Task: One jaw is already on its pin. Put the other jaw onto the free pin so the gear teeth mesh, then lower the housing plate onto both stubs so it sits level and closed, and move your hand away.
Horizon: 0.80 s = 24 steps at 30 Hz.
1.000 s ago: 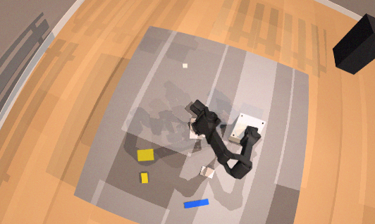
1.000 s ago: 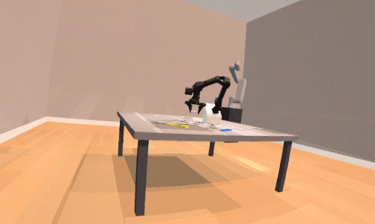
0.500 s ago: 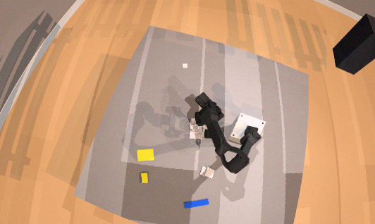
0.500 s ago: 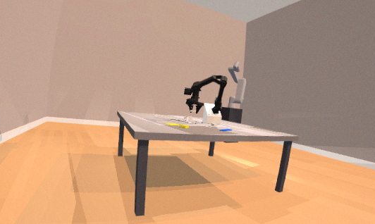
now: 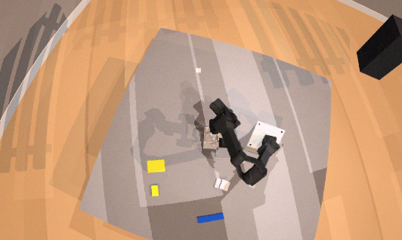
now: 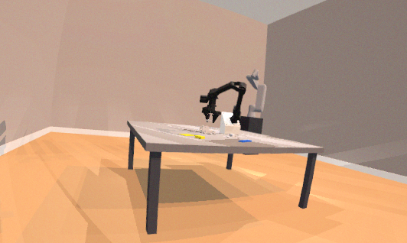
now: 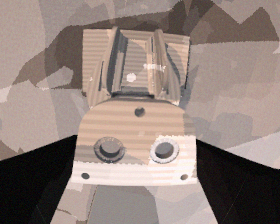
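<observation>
Wrist view shows the gripper [image 5: 219, 140] [image 6: 211, 121] [image 7: 135, 143] grasping the housing plate [image 7: 139, 125], with the jaw assembly [image 5: 211, 139] [image 6: 205, 129] [image 7: 137, 62] beyond and below it; best keep the plate level, line its two ringed holes up over the stubs, then lower slowly and straight before letting go

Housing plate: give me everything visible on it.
The plate is between the gripper's fingers, a finger at each side. It is flat and pale beige, with a rounded far edge, a straight near edge and fine ridges; material unclear. Two ringed round openings sit side by side, plus three small holes: one near the far edge, two at the near corners. It overlaps the near end of the jaw assembly in view; contact there unclear.
</observation>
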{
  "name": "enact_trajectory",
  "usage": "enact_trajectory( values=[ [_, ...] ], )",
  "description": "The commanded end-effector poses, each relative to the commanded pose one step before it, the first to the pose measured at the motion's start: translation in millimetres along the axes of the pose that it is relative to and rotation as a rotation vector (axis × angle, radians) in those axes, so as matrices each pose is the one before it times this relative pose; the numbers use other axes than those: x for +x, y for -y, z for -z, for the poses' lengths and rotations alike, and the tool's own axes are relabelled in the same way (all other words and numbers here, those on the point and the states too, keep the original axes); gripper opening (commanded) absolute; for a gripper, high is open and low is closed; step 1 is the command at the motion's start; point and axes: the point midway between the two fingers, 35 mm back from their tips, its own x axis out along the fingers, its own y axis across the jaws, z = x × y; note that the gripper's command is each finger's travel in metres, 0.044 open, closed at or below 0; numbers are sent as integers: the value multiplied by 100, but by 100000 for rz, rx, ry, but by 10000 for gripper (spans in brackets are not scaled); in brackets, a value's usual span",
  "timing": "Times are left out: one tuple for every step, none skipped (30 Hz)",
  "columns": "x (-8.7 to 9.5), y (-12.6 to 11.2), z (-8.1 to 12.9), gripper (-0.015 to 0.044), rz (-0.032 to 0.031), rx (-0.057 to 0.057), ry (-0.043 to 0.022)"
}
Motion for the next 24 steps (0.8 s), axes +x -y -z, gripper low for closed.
enact_trajectory(
  values=[
    [18, 40, 3, 351, 65, 1230, 85],
    [0, 0, 0, 351, 0, 0, 0],
    [0, 0, 0, 351, 0, 0, 0],
    [0, 0, 0, 351, 0, 0, 0],
    [0, 0, 0, 351, 0, 0, 0],
    [0, 0, 0, 351, 0, 0, 0],
    [0, 0, 0, 351, 0, 0, 0],
    [-1, -4, 44, 351, 1, 2, -2],
    [-2, -13, 133, 351, 3, 6, -5],
    [-2, -22, 222, 351, 4, 9, -8],
    [-1, -31, 292, 351, 2, 11, -10],
    [2, -34, 292, 351, -1, 10, -10],
    [3, -27, 221, 351, -4, 7, -7],
    [3, -17, 133, 351, -3, 4, -4],
    [1, -6, 44, 351, -1, 1, -1],
    [0, 0, 0, 351, 0, 0, 0],
    [0, 0, 0, 351, 0, 0, 0],
    [0, 0, 0, 351, 0, 0, 0],
    [0, 0, 0, 351, 0, 0, 0],
    [0, 0, 0, 351, 0, 0, 0],
    [0, 0, 0, 351, 0, 0, 0],
    [0, 0, 0, 351, 0, 0, 0],
    [0, 0, 0, 351, 0, 0, 0],
    [0, 0, 0, 351, 0, 0, 0]
  ],
)
